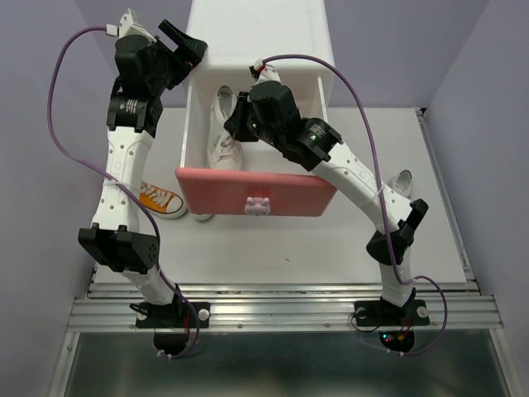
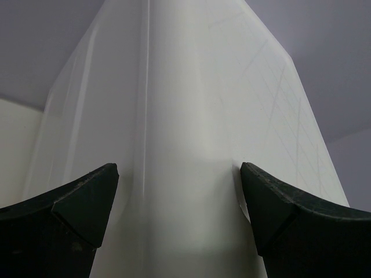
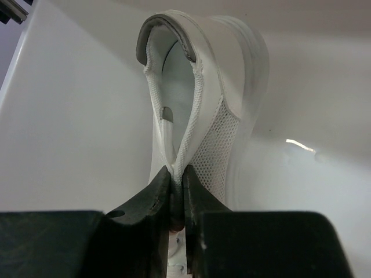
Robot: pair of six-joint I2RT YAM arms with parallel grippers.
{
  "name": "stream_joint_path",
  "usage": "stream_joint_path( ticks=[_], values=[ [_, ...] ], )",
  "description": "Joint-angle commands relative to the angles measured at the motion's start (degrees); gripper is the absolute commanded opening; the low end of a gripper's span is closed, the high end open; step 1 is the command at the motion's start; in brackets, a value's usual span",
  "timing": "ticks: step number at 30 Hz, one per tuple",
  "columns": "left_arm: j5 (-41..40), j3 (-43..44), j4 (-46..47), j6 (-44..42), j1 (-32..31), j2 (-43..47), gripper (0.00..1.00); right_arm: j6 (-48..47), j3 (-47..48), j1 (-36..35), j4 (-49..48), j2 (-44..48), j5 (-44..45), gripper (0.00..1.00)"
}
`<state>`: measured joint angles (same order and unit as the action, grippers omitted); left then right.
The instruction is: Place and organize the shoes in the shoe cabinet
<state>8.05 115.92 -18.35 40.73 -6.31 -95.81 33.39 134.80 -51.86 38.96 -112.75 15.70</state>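
The shoe cabinet (image 1: 258, 33) stands at the back, its salmon-pink drawer (image 1: 248, 192) pulled out toward me. A white shoe (image 1: 223, 153) lies inside the drawer. My right gripper (image 1: 234, 124) reaches into the drawer and is shut on this white shoe (image 3: 203, 87); in the right wrist view the gripper (image 3: 177, 174) pinches the mesh edge of the shoe's opening. An orange shoe (image 1: 161, 200) lies on the table left of the drawer front. My left gripper (image 1: 188, 43) is open and empty beside the cabinet's left corner (image 2: 185, 116), with its jaws (image 2: 179, 174) spread wide.
A white toe (image 1: 202, 217) shows under the left end of the drawer front. Another white shoe (image 1: 402, 182) lies at the right, partly behind my right arm. The bunny knob (image 1: 258, 207) sticks out from the drawer front. Purple walls close in both sides.
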Motion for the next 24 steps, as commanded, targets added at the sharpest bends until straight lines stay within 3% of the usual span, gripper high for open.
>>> stream_joint_path(
  ticks=[1, 13, 16, 20, 24],
  values=[
    [-6.2, -5.0, -15.2, -4.7, 0.9, -5.6, 0.96, -0.9, 0.1, 0.6, -6.7, -1.4, 2.1, 0.17],
    [-6.0, -5.0, -14.9, -4.3, 0.9, -5.8, 0.96, -2.3, 1.1, 1.1, -6.8, -2.6, 1.3, 0.33],
    [-6.1, -5.0, -15.0, -4.3, 0.9, -5.8, 0.96, -3.3, 1.5, 1.1, -7.5, -2.7, 0.9, 0.50],
    [-6.1, -5.0, -15.0, -4.3, 0.9, -5.7, 0.96, -3.9, 2.7, 1.1, -8.1, -2.7, 1.3, 0.59],
    [-6.0, -4.9, -15.0, -4.3, 0.9, -5.6, 0.96, -4.8, 3.2, 1.1, -9.6, -1.3, 2.7, 0.78]
  ],
)
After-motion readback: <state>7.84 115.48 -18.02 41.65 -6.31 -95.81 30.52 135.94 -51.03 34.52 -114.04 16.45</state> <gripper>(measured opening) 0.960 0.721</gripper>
